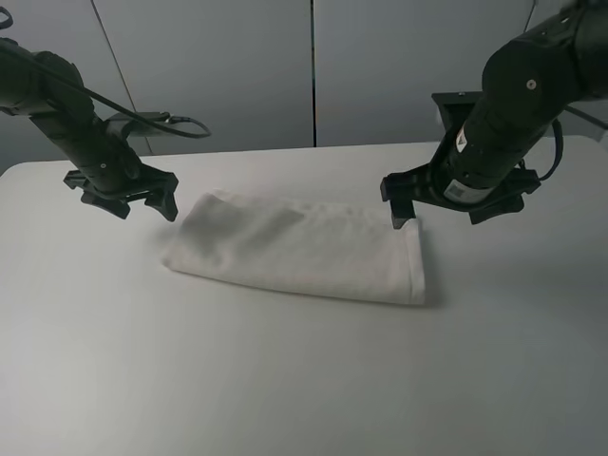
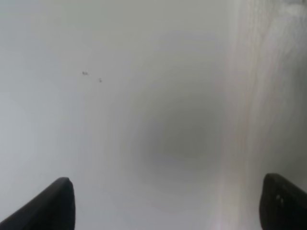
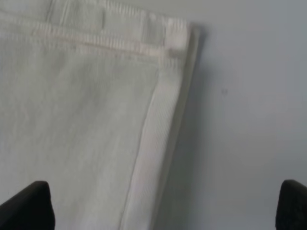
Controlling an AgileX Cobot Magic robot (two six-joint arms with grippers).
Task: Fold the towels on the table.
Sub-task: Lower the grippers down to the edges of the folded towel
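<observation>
left tool (image 1: 142, 205) spread, empty, beside towel (image 1: 299, 249) | right tool (image 1: 443, 215) spread, empty, above far corner | risk: pinching one layer pulls fold apart on slick surface (image 1: 285, 389)

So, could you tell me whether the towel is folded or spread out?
Folded: the towel shows stacked edges at one corner.

Soft wht terry-cloth towel (image 1: 299, 247) w/ flat-woven hem band, smooth matt wht table (image 1: 285, 380)

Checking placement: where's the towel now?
In the exterior high view the towel lies centred on the table, left gripper beside its left end, right gripper over its right end.
</observation>
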